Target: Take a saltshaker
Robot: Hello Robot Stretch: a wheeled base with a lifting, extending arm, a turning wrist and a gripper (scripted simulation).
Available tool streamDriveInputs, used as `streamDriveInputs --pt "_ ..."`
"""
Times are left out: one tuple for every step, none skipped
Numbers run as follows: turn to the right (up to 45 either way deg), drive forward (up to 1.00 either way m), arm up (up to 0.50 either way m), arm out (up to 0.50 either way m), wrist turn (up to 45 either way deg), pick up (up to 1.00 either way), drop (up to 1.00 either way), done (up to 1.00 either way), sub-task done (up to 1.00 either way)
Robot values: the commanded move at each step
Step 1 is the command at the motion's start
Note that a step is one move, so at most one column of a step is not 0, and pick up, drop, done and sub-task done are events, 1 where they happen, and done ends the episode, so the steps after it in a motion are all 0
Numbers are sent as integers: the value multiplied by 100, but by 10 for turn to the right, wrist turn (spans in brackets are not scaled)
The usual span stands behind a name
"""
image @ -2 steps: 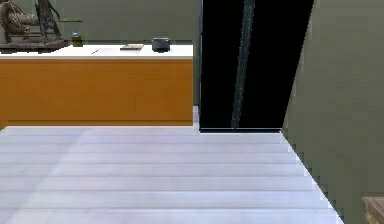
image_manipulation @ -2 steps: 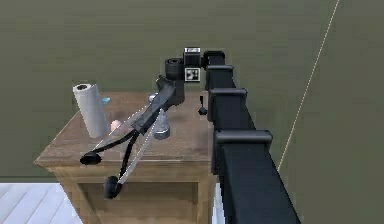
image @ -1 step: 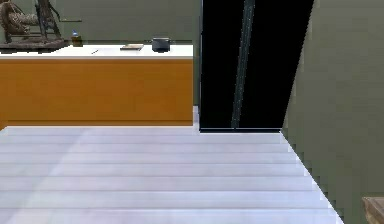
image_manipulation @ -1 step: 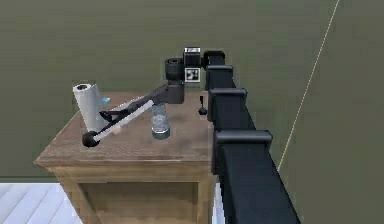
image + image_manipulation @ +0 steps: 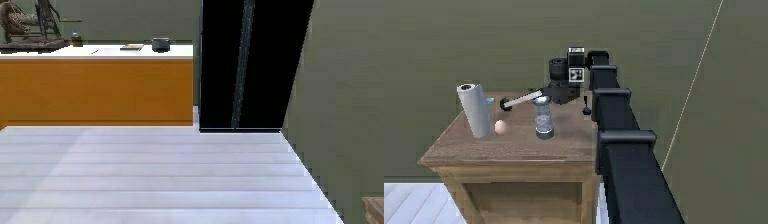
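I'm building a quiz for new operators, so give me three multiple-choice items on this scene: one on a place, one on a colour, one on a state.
1. Where does the clear shaker stand?
A. on the wooden table
B. on a chair
C. on the floor

2. What colour is the counter's front?
A. blue
B. orange
C. white

3. How is the paper roll placed?
A. lying flat
B. hanging on a wall
C. upright

Answers:
1 A: it stands on the tabletop, near the pincer.
2 B: the panel under the white top is orange.
3 C: it stands on end at the table's left.
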Motion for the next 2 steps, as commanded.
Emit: streamDriveInputs --pt "0 0 0 0 270 0 0 0 0" --pt "0 0 0 0 0 100 0 0 0"
